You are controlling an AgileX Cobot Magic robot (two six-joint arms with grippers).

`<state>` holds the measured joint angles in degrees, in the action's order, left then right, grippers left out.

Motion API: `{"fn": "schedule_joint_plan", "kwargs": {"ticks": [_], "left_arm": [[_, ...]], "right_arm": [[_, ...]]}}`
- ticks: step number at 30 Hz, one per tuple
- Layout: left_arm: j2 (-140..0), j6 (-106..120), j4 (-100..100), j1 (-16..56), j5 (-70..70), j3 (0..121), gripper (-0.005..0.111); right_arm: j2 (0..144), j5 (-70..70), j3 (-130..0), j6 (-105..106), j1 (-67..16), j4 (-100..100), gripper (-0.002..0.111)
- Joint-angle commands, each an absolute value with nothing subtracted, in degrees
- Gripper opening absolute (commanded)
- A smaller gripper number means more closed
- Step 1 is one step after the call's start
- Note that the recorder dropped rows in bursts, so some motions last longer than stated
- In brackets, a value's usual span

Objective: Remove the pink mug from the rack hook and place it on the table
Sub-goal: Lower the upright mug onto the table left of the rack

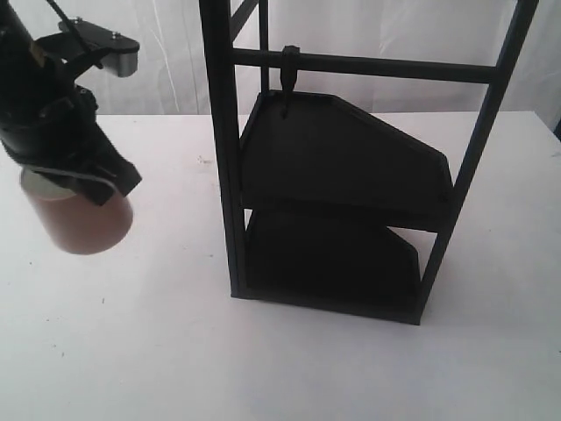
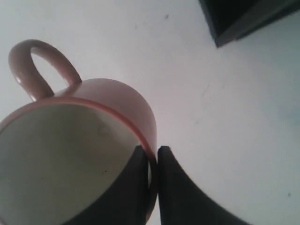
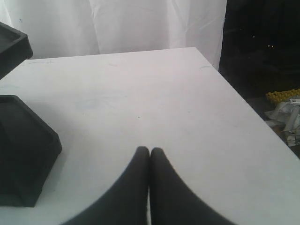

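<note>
The pink mug (image 1: 81, 221) hangs at the left of the exterior view, off the rack, held by my left gripper (image 1: 83, 180). Its base is clear of the table (image 1: 175, 351). In the left wrist view the left gripper (image 2: 153, 152) is shut on the rim of the pink mug (image 2: 117, 101), one finger inside the cream interior and one outside; the handle (image 2: 40, 65) points away. The rack hook (image 1: 288, 83) on the crossbar is bare. My right gripper (image 3: 150, 151) is shut on nothing above the table (image 3: 154, 93), and is absent from the exterior view.
The tall black rack (image 1: 337, 175) with two slanted trays stands mid-table, right of the mug. A rack tray corner (image 3: 23, 145) lies beside the right gripper. The table's edge (image 3: 253, 112) drops off to a dark floor with clutter (image 3: 286, 110).
</note>
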<state>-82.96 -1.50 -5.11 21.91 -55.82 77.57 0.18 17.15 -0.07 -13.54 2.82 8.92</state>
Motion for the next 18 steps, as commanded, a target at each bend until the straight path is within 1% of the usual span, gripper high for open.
{"fn": "schedule_joint_plan", "kwargs": {"ticks": [1, 6, 18], "left_arm": [[-84.15, -4.31, -3.38, 21.81, -47.37, 77.95, 0.000], [-86.31, -7.76, -2.60, 21.81, -46.35, 77.94, 0.000], [-89.70, -7.76, -1.55, 21.81, -46.07, 77.73, 0.000]], "right_arm": [[0.00, 16.65, 0.00, -13.70, 2.66, 8.68, 0.000], [0.00, 16.65, 0.00, -13.70, 2.66, 8.68, 0.000], [0.00, 16.65, 0.00, -13.70, 2.66, 8.68, 0.000]]}}
